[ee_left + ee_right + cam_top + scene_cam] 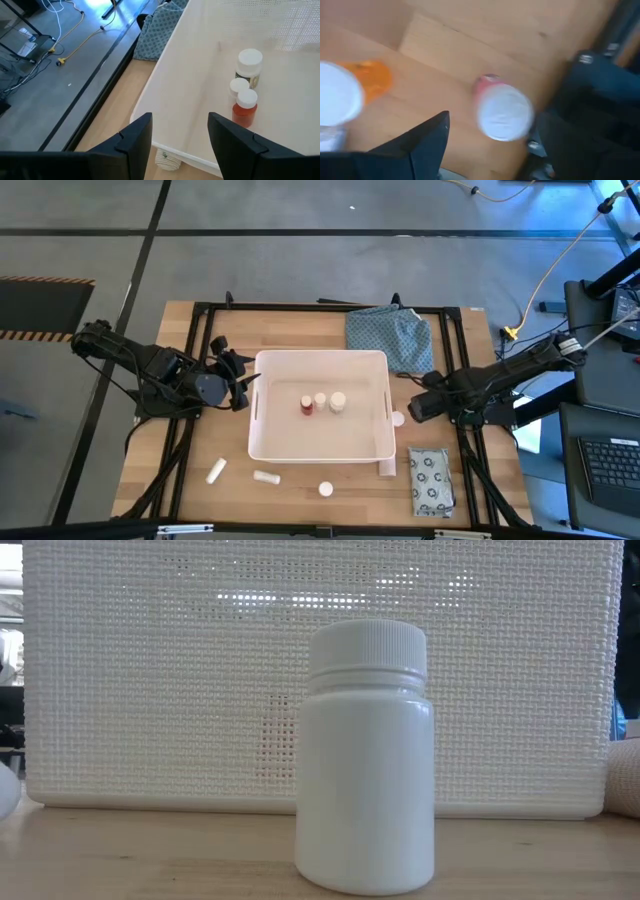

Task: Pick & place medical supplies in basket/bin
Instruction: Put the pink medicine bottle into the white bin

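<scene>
Supplies are split between tub and tabletop, and from above we see the white tub point(320, 420) at table centre with three items standing inside: a red bottle point(306, 405) and two white bottles point(337, 401) clustered mid-floor. Outside, white tubes point(265, 477) and a small bottle point(325, 489) lie along the near edge, and the ring-printed packet point(431, 481) sits at the near right corner. The patterned cloth point(389, 335) is bunched at the far right of the tub. The left gripper point(240, 388) hangs at the tub's left wall; the right gripper point(408, 408) sits just outside the right wall, beside a small round cap point(397, 419).

Down at table level, one white bottle point(365, 755) stands upright in front of the tub's mesh wall point(150, 690), and neither arm shows here.

Left wrist view: the left gripper point(180, 140) is spread, nothing between its fingers, looking over the rim at the three bottles point(245, 107) inside, so I'd judge it has nothing to carry right now.

Right wrist view: the right gripper point(492, 145) has its jaws parted and empty, framing a pink-bodied, white-capped bottle point(502, 110) standing on the wood, which the overhead shows only as a dot. That looks like the next pick. An orange-bodied bottle point(367, 80) stands to one side.
</scene>
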